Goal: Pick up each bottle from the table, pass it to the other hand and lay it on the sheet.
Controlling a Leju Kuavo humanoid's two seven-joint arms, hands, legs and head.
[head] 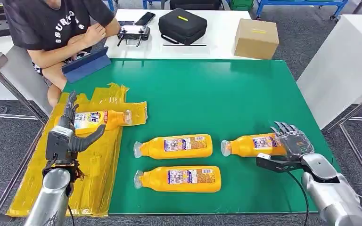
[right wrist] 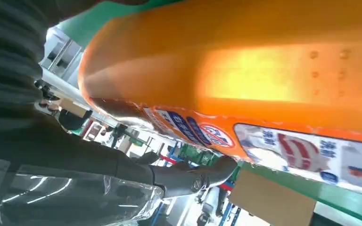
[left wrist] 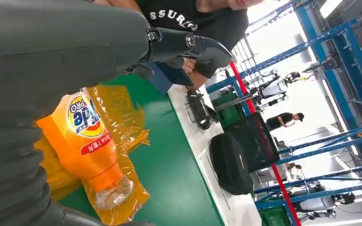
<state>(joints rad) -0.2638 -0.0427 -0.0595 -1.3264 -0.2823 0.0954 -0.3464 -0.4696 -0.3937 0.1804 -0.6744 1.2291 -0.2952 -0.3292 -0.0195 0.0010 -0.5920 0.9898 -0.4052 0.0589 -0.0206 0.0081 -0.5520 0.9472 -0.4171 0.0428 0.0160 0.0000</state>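
Several orange detergent bottles lie on their sides. One bottle (head: 101,118) (left wrist: 87,146) rests on the crinkled yellow sheet (head: 94,165) at the table's left, cap pointing right. My left hand (head: 68,134) stands just beside its base, fingers up and thumb (left wrist: 188,44) spread, holding nothing. Two bottles (head: 176,146) (head: 181,179) lie mid-table on the green mat (head: 217,94). The fourth bottle (head: 252,145) (right wrist: 245,70) lies at the right. My right hand (head: 290,143) straddles its base, fingers over it and thumb (right wrist: 193,176) apart below, not closed on it.
A seated person (head: 61,28) leans on the far-left corner beside a blue tablet (head: 87,63). Behind the mat on a white table are a controller (head: 133,33), a black case (head: 181,26) and a cardboard box (head: 256,38). Another white table (head: 344,61) stands at right.
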